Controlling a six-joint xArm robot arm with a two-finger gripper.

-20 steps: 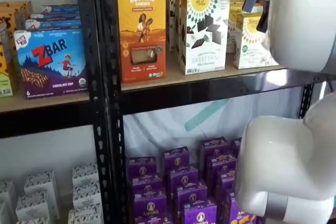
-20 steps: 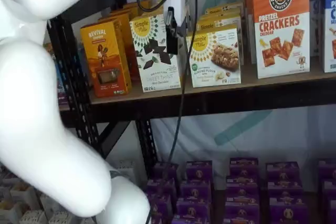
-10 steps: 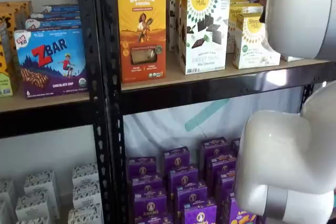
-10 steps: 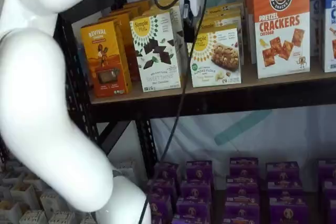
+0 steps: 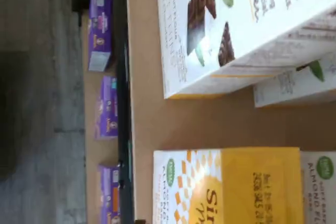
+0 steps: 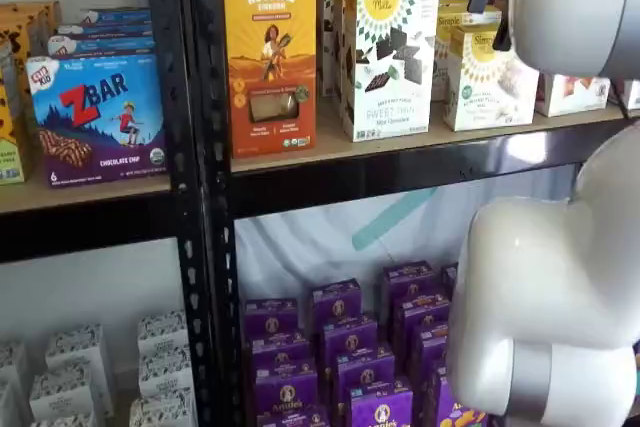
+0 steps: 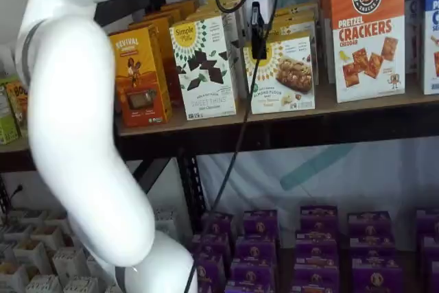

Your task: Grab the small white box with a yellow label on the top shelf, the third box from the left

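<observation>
Your claw (image 7: 258,40) hangs in front of the small white box (image 7: 282,75) on the top shelf (image 7: 357,103). Its 2 dark fingers show spread apart, so I can tell it is open. The box stands closed beside the taller Sweet Thins carton (image 7: 204,66).

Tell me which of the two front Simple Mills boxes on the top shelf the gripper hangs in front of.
The short white box with the yellow sunburst. The gripper hangs over its upper left corner in a shelf view; the taller box with dark cookie squares stands clear beside it.

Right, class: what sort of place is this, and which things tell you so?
Probably a shop aisle or a mock store: black metal shelving, rows of the same purple boxes below, and cracker cartons lined up facing front.
</observation>
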